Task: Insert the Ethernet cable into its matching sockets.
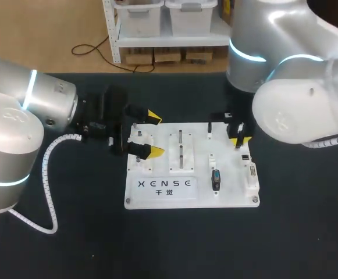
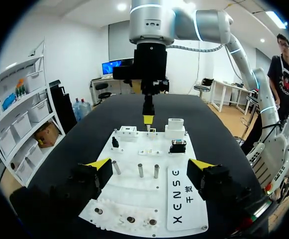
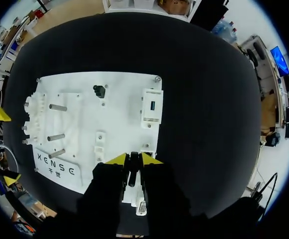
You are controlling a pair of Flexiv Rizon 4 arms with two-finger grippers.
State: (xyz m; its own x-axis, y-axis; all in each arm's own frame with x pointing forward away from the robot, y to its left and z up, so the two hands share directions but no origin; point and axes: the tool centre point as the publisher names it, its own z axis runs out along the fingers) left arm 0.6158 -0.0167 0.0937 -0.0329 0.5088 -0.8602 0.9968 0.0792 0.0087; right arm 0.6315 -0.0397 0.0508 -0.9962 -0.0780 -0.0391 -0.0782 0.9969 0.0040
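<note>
Where the right claw (image 3: 130, 160) pinches, a dark piece (image 3: 132, 173) sits half-hidden.

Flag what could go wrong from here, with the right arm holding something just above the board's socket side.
1. The right arm has its jaws shut on a thin dark piece that is mostly hidden between them. If it sits tilted, it could jam on a socket rim of the white board.
2. The left arm holds its jaws open over the board's edge by the upright pins. Any drift might bump them or shift the board.
</note>
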